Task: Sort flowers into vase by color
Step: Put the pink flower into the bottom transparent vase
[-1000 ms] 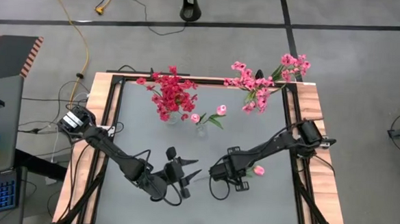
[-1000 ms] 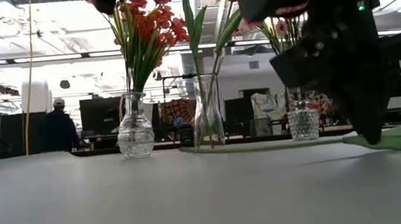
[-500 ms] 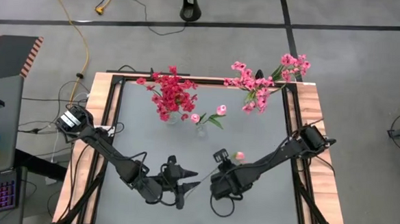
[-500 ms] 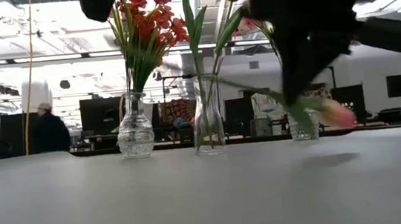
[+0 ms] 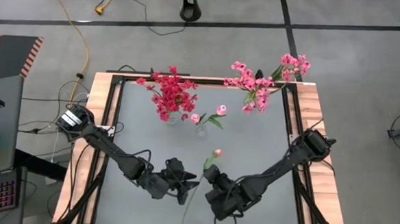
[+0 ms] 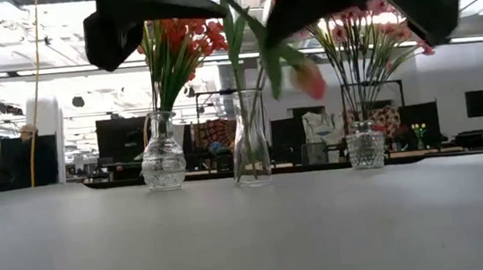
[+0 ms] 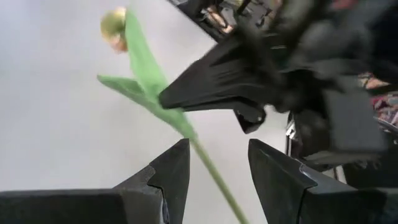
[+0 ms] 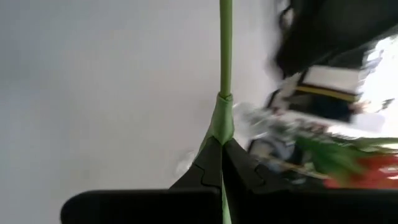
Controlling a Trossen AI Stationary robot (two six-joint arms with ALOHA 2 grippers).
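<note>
My right gripper (image 5: 208, 173) is shut on a pale pink tulip (image 5: 216, 153) over the near middle of the table. The bud points toward the far edge and the stem's free end (image 5: 186, 202) toward the near edge. My left gripper (image 5: 191, 183) is open just left of it; in the left wrist view its fingers (image 7: 217, 149) stand on either side of the stem (image 7: 214, 177) without plainly touching. Three glass vases stand on their bases near the far edge, holding red clusters (image 5: 170, 95), tulips (image 5: 201, 120) and pink sprays (image 5: 259, 88). My right gripper pinches the tulip's green stem where a leaf joins it (image 8: 222, 121), between its two shut fingertips (image 8: 208, 163). The tulip is lifted clear of the table and tilted, its bud (image 7: 114, 25) lower and farther than the stem's free end.
The vases show in the low view as the red one (image 6: 163, 161), the tulip one (image 6: 250, 143) and the pink one (image 6: 366, 144). A wooden frame (image 5: 97, 120) borders the grey tabletop. Cables lie on the floor beyond.
My right gripper has picked the tulip up from the table's right side and carried it left and toward the near edge, turning as it went. The tulip is now lifted clear, with its stem between my left gripper's fingers. My left gripper has shifted slightly toward the stem.
</note>
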